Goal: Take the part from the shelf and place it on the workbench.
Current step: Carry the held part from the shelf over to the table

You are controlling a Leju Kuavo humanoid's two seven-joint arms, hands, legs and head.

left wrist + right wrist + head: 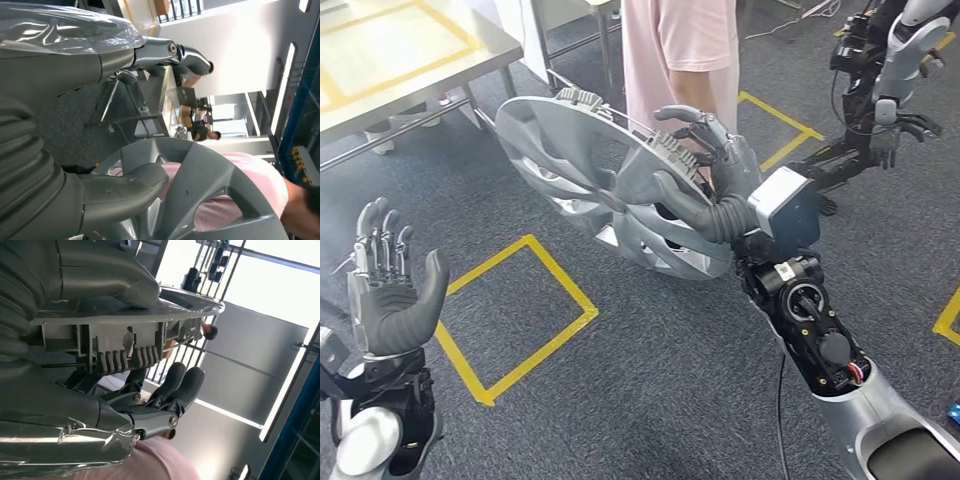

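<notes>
The part is a large silver wheel cover [569, 160], held tilted in the air above the carpet. My right hand [705, 170] grips its rim at the right side, thumb on the spoked face and fingers behind the clipped edge. The right wrist view shows that rim [120, 335] clamped between thumb and fingers [177, 385]. My left hand [388, 290] is raised at the lower left, fingers pointing up, holding nothing. Past the left thumb [120, 190], the left wrist view looks at the wheel cover [203, 185]. A metal workbench [403, 60] with yellow tape lines stands at the far left.
A person in a pink shirt [682, 50] stands just behind the wheel cover. Another robot's arm [893, 90] reaches in at the upper right. Yellow tape forms a square [516, 320] on the grey carpet below the part. Bench legs [599, 40] stand behind.
</notes>
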